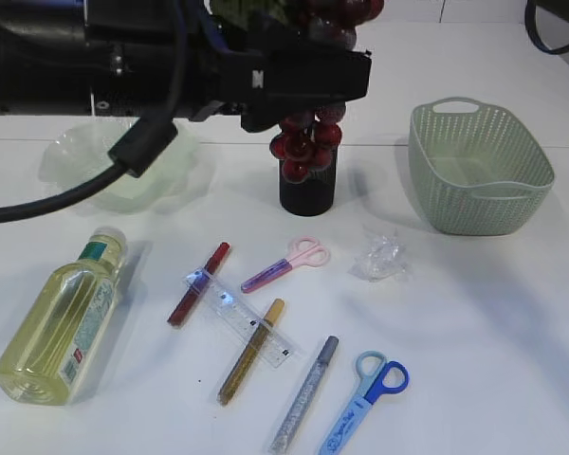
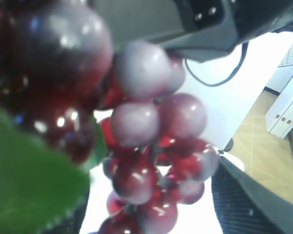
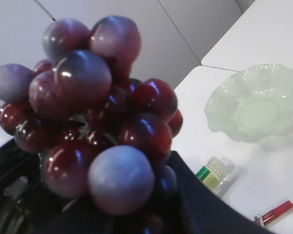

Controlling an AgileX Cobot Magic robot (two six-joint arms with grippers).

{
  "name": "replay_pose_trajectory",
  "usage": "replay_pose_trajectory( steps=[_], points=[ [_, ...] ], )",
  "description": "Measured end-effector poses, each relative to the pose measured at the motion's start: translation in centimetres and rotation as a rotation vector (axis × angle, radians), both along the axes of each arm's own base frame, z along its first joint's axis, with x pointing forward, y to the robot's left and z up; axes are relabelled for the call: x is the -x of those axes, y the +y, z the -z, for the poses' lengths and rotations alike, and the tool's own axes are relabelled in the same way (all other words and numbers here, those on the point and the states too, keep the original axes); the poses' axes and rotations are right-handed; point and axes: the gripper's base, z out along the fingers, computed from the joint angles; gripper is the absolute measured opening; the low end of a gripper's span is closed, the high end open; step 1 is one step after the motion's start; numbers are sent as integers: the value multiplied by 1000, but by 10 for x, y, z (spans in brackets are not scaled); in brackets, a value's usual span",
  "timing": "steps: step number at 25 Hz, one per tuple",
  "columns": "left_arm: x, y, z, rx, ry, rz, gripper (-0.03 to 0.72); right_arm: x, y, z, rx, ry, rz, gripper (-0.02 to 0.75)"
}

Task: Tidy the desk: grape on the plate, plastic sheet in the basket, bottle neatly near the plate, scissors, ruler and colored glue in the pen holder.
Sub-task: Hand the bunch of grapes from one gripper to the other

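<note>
A dark red grape bunch hangs high over the black pen holder. My left gripper reaches in from the left. Its jaws stand wide on either side of the bunch, and whether they press it is unclear. My right gripper is shut on the grape bunch and lies above the exterior view's top edge. The pale green plate sits at back left. The bottle lies on its side at front left. The crumpled plastic sheet lies in front of the green basket.
Pink scissors, blue scissors, a clear ruler and red, gold and silver glue pens lie at the table's front middle. The left arm spans the upper left of the exterior view.
</note>
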Motion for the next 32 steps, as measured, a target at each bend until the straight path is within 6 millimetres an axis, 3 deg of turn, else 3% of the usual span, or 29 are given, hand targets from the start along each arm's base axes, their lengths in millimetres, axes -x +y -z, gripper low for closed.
replay_pose_trajectory(
  steps=[20, 28, 32],
  points=[
    [-17, -9, -3, -8, -26, -29, 564, -3, 0, -1, -34, 9, 20, 197],
    [-25, -13, -19, 13, -69, -48, 564, -4, -1, -4, -63, 12, 42, 197],
    [-28, -15, -12, 2, -53, -48, 564, -4, 0, -5, -76, 6, 44, 197]
  ],
)
